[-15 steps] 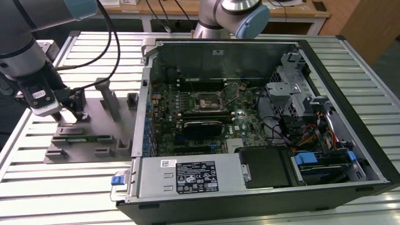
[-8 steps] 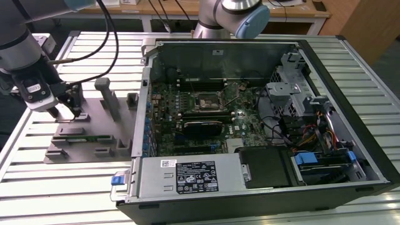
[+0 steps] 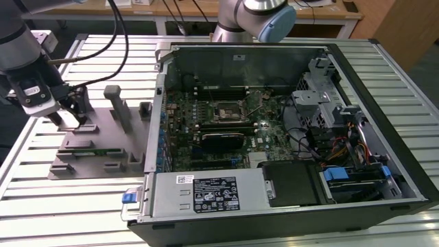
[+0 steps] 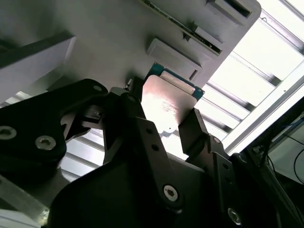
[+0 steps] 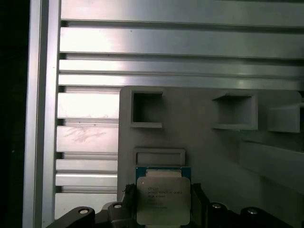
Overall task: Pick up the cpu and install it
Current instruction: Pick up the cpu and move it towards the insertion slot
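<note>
The cpu (image 5: 163, 199), a flat square chip with a silver top and a green rim, lies between the black fingers in both wrist views, over the grey fixture plate (image 5: 204, 156). My gripper (image 5: 163, 206) is shut on the cpu (image 4: 166, 107), one finger (image 4: 192, 128) against each side edge. In the exterior view the gripper (image 3: 69, 121) is low over the fixture plate (image 3: 103, 136) at that view's left, outside the computer case. The green motherboard's square socket (image 3: 226, 110) sits inside the open case, well away toward the exterior view's right.
The open computer case (image 3: 384, 128) holds the power supply (image 3: 209, 193), drive cage (image 3: 322, 103) and cables. The fixture plate carries upright grey posts (image 3: 116, 105) and a thin green memory stick (image 3: 96, 151). Everything rests on a slatted metal table (image 3: 61, 216).
</note>
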Robot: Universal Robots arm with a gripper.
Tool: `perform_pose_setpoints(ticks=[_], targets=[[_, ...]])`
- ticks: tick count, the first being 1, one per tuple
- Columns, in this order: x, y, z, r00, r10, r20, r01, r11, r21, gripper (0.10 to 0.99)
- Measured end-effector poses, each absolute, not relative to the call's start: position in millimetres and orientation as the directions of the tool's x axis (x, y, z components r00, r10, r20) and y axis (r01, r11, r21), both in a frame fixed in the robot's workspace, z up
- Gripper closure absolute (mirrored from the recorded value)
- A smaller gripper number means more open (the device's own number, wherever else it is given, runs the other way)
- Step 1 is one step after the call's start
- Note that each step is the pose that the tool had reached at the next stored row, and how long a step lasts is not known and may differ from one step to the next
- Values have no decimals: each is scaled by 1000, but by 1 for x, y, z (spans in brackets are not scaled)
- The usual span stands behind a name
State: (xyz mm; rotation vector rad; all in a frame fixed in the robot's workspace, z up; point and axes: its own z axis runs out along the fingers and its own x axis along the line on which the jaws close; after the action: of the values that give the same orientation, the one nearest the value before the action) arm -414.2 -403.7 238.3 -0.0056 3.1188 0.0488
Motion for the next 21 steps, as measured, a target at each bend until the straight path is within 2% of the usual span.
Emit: perform_pose_setpoints(ticks=[21], targets=[[-414, -403, 292, -999, -3, -35, -4, 1000, 31, 541]])
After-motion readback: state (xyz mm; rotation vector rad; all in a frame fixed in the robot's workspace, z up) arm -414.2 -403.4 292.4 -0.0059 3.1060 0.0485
